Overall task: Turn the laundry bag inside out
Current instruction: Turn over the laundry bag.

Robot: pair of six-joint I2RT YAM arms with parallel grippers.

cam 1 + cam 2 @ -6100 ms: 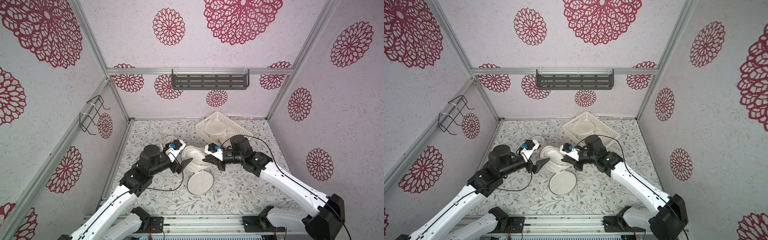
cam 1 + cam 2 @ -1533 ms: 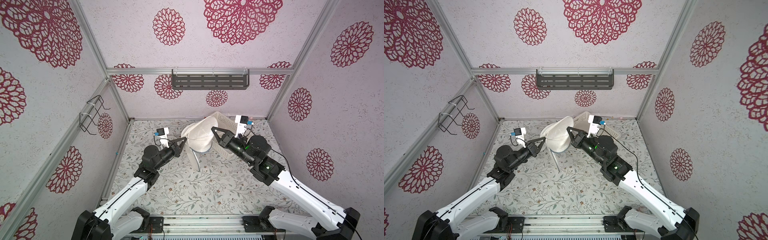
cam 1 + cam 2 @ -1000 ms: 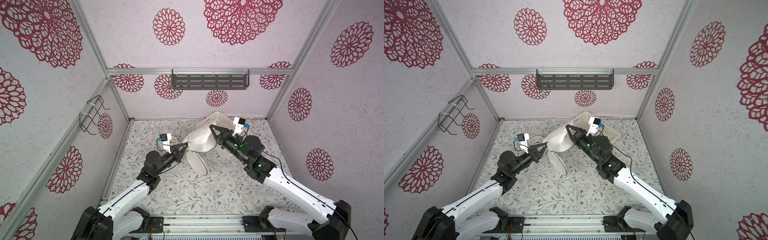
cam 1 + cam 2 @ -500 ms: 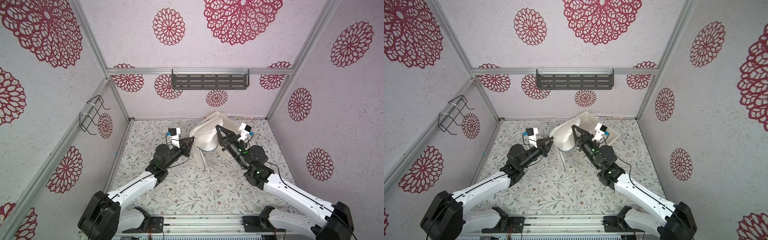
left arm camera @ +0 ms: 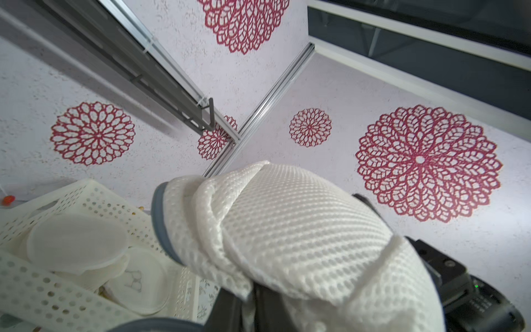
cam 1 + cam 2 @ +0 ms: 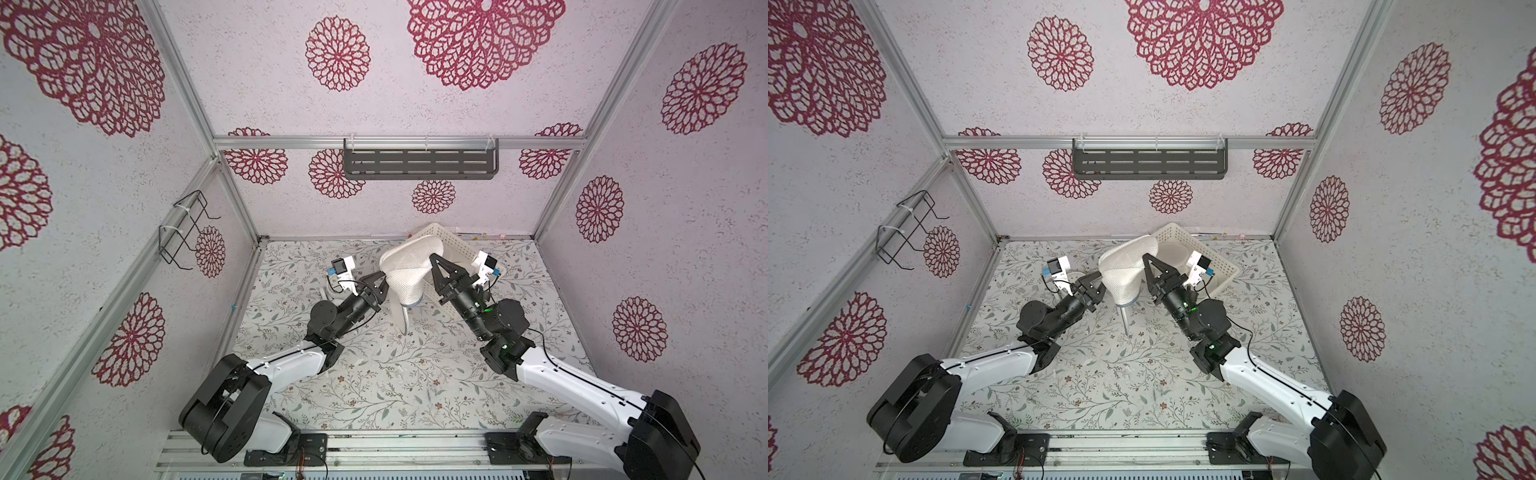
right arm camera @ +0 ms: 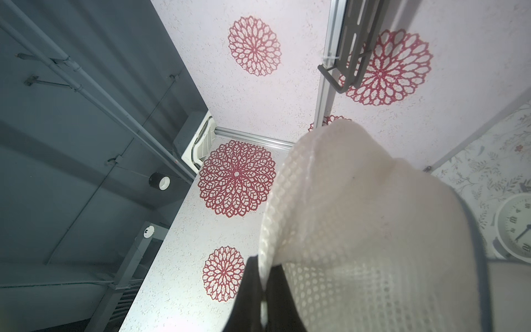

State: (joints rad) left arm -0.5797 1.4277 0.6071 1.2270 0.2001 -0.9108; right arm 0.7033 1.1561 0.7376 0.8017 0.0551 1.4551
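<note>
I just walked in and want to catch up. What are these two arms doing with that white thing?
The two arms are holding a white mesh laundry bag up in the air between them. It hangs above the floral table, just in front of the white basket. The right arm's fingers are pinched shut on the mesh. The left arm's fingers sit at the bag's opposite edge, but it isn't clear whether they grip it. I can't tell how far the bag has been turned inside out.
</note>
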